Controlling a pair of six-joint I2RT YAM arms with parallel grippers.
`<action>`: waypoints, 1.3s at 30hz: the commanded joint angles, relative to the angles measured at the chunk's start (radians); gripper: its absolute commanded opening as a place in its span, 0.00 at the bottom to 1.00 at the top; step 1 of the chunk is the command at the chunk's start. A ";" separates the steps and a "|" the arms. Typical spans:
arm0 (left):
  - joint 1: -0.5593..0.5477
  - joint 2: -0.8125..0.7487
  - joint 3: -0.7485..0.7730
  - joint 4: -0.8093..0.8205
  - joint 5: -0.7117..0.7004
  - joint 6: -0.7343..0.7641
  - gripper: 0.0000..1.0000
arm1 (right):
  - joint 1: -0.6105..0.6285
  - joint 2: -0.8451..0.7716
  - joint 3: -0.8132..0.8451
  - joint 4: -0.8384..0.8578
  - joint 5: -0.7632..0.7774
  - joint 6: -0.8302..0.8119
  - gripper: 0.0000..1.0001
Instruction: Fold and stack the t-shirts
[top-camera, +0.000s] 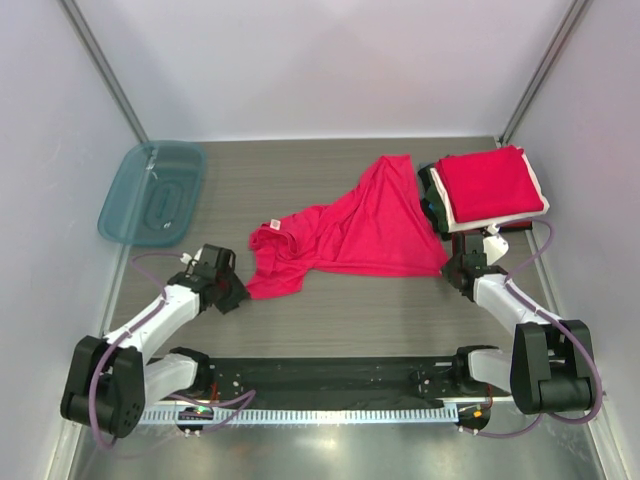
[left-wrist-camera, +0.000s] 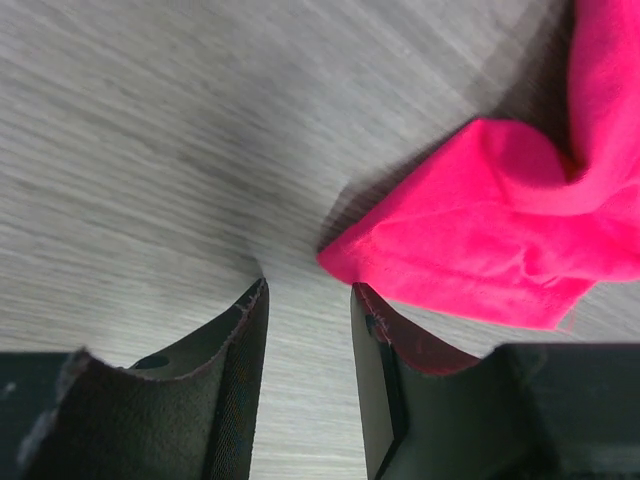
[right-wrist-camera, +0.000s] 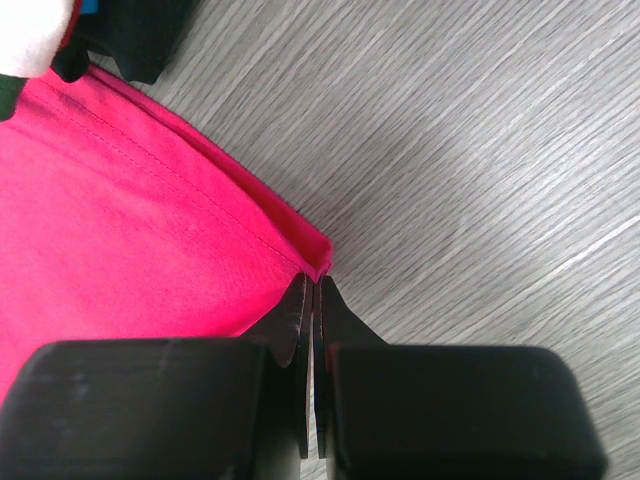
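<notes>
Grey table (top-camera: 340, 320) bears crimson t-shirt (right-wrist-camera: 130, 220), corner pinched in right gripper (right-wrist-camera: 312, 285).

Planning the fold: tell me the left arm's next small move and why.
Probably nudge the left end effector toward the red shirt and close on its corner: its jaws stand open over the table just beside that corner, while the right end effector seems shut on the hem corner.

Crimson t-shirt (top-camera: 345, 235) rumpled across the bench (top-camera: 300, 165), hem corner nipped in my right gripper (right-wrist-camera: 312, 285), folded t-shirt stack (top-camera: 487, 187) far right, red on top
</notes>
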 joint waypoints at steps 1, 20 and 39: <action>-0.007 0.026 0.033 0.057 -0.029 -0.004 0.40 | -0.003 -0.005 0.002 0.036 0.027 0.006 0.01; -0.019 0.122 0.007 0.199 -0.007 0.025 0.00 | -0.001 -0.013 0.000 0.038 0.018 0.002 0.01; 0.122 0.128 0.694 0.017 0.172 0.000 0.00 | -0.001 0.039 0.575 -0.188 -0.200 -0.031 0.01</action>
